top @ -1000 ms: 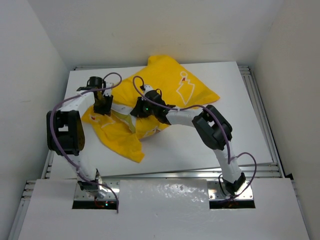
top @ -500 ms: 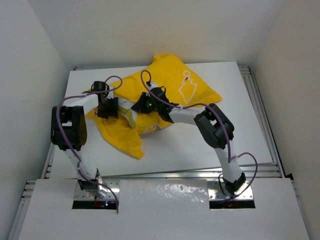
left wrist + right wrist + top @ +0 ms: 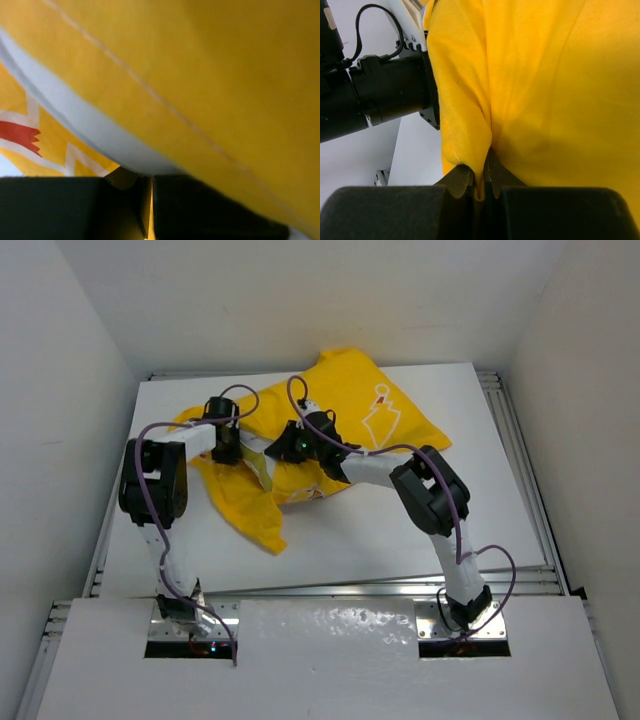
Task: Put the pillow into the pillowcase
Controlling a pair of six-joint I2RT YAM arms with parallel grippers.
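Observation:
The yellow pillowcase (image 3: 350,410) lies bunched across the back middle of the table, bulging at the back right, with a loose flap hanging toward the front (image 3: 255,520). The pillow is almost wholly hidden inside it. Only a white band (image 3: 85,127) shows between yellow layers in the left wrist view, and a pale strip (image 3: 257,462) shows between the grippers. My left gripper (image 3: 228,448) is shut on the pillowcase's edge (image 3: 225,75), with a yellow sliver between its fingers (image 3: 151,200). My right gripper (image 3: 286,447) is shut on a fold of the pillowcase (image 3: 545,90), pinched at its tips (image 3: 481,180).
The white table (image 3: 400,530) has metal rails along its right edge (image 3: 525,480) and front. White walls close in on the left, back and right. The left arm's black wrist (image 3: 385,95) sits close to the left of my right gripper.
Both grippers have moved toward the back right, the right still gripping the fabric and the left now closed on it. The left arm has swung right and closer to the right gripper. The pillowcase has shifted with them.

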